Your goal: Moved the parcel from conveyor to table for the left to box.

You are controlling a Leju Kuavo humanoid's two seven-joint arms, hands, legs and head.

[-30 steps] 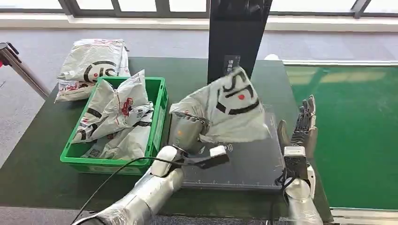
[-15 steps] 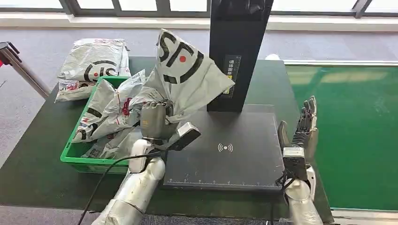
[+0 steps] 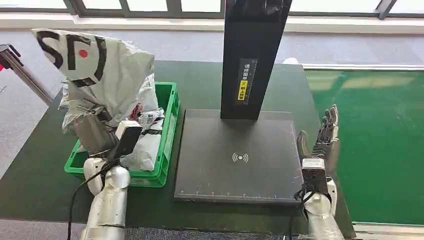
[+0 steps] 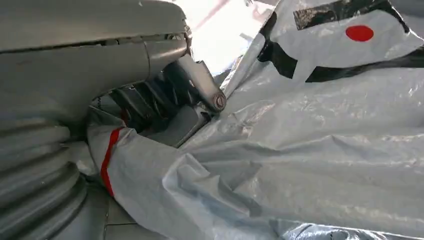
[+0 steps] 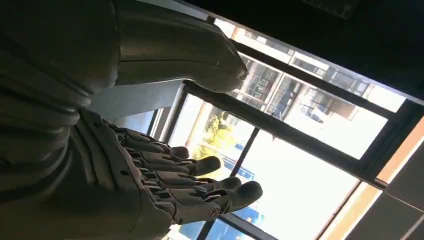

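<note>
My left hand [image 3: 92,131] grips a white plastic parcel [image 3: 97,67] with black lettering and a red dot, held up above the left part of the green crate [image 3: 169,127]. The left wrist view shows the crinkled parcel [image 4: 310,145] pressed against my dark fingers [image 4: 150,100]. Several more white parcels [image 3: 145,142] lie inside the crate. My right hand [image 3: 322,137] stands upright with its fingers straight and apart, holding nothing, at the right edge of the dark green table [image 3: 200,80] beside the green conveyor [image 3: 380,140]. In the right wrist view that hand [image 5: 165,185] is empty.
A black scanner plate [image 3: 237,160] with a tall black column [image 3: 252,55] takes up the table's middle. Another white parcel [image 3: 70,97] lies on the table behind the crate, mostly hidden. A metal stand [image 3: 17,67] rises at the far left.
My left arm has swung the parcel from over the scanner plate leftward and up, to above the green crate. The right hand has stayed in place.
</note>
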